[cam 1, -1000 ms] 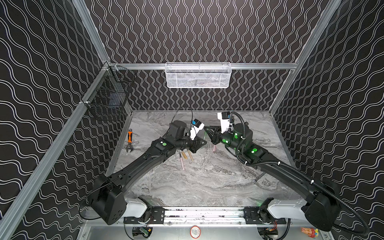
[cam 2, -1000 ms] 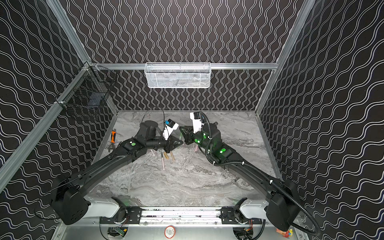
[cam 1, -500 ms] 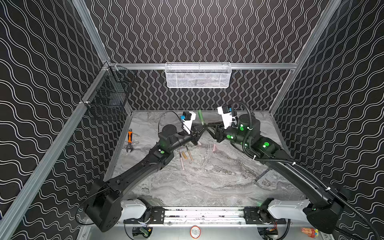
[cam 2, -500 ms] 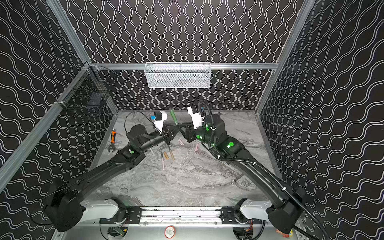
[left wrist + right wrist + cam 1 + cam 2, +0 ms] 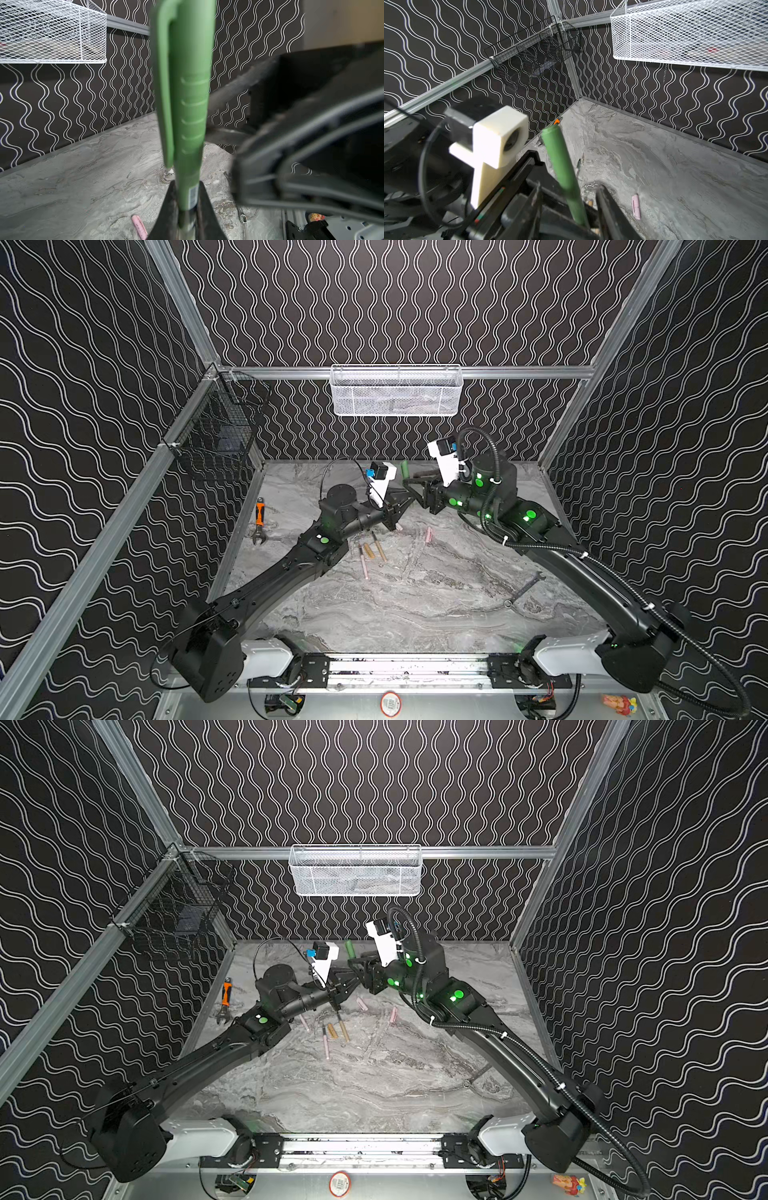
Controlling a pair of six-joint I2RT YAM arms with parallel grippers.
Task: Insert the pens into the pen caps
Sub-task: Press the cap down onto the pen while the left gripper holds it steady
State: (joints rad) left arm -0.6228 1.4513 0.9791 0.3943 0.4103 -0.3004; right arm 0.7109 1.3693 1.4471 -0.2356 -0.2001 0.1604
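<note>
The dark green pen (image 5: 188, 197) stands upright in my left gripper (image 5: 187, 218), which is shut on its barrel. Its green pen cap (image 5: 187, 83), with a clip, sits on the upper end; it shows as a green stub (image 5: 404, 469) in both top views (image 5: 349, 947). My right gripper (image 5: 569, 197) is open, one jaw on each side of the green pen (image 5: 562, 170), apart from it. On the table lie a pink pen (image 5: 364, 566), a gold pen (image 5: 379, 547), a gold cap (image 5: 368, 551) and a pink cap (image 5: 428, 534). A second pink cap (image 5: 362, 1004) and a second pink pen (image 5: 304, 1022) show in a top view.
An orange-handled wrench (image 5: 259, 518) lies by the left wall, a plain metal wrench (image 5: 523, 591) at the right. A white mesh basket (image 5: 395, 391) hangs on the back rail and a black wire basket (image 5: 220, 435) in the left corner.
Both grippers rose from the table with the green pen between them. The right gripper's jaws have since opened off it and drawn back a little; the left keeps hold.
</note>
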